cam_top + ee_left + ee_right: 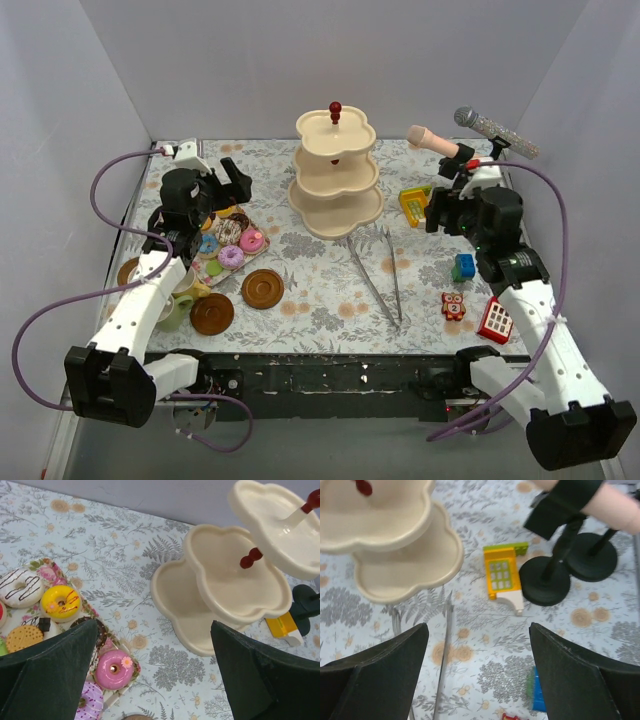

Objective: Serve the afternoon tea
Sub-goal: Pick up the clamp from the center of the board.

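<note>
The cream three-tier stand (335, 185) with its red knob (335, 107) is at the back centre, its tiers bare. A floral tray (262, 232) at the left holds several toy donuts (231, 257). Two brown saucers (262, 288) lie in front of the tray, and pastel cups (180, 300) sit partly hidden under my left arm. My left gripper (225, 192) hovers open over the tray's back edge. In its wrist view the left gripper (155, 680) is empty, with a pink donut (114, 668) by the left finger and the stand (225, 580) ahead. My right gripper (441, 208) hangs open and empty right of the stand.
Metal tongs (380, 270) lie in front of the stand, also seen as tongs (442, 650) between my right fingers. A yellow block (504, 575), two black microphone stands (547, 582) and a blue block (538, 690) are near the right gripper (479, 675). Small toys (455, 305) lie front right.
</note>
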Robot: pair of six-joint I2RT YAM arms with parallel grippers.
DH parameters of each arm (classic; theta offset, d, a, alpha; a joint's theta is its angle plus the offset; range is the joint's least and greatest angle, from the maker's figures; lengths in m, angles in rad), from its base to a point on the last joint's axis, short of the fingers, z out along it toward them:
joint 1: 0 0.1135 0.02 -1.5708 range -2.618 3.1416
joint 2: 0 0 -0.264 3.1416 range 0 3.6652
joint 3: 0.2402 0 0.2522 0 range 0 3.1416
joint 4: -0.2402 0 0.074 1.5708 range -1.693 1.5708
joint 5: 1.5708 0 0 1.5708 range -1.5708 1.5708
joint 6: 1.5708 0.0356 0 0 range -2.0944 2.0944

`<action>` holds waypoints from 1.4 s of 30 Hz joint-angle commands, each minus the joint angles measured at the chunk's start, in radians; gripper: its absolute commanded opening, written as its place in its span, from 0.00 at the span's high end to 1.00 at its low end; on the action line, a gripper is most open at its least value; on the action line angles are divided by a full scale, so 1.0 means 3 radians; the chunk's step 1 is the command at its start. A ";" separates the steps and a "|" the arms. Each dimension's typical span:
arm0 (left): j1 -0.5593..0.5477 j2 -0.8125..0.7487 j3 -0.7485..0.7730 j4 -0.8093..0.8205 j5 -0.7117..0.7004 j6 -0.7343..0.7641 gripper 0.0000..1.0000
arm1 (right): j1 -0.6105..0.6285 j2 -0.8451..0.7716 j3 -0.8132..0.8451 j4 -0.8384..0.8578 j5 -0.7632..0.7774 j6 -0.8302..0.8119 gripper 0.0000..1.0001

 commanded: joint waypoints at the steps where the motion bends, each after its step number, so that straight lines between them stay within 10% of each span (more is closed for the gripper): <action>1: 0.0029 -0.0080 -0.0193 0.0276 -0.0168 0.0002 0.02 | 0.0690 0.0213 -0.0002 -0.0051 0.0277 0.0013 0.10; 13: 0.0014 0.0007 -0.0162 0.0066 -0.0336 0.0079 0.02 | 0.1555 0.0647 -0.0784 0.0001 0.0313 0.0617 0.11; 42: -0.0011 0.0109 -0.0198 0.0087 -0.0275 0.0120 0.02 | 0.2006 0.1128 -0.1342 0.0640 0.0855 0.0827 0.14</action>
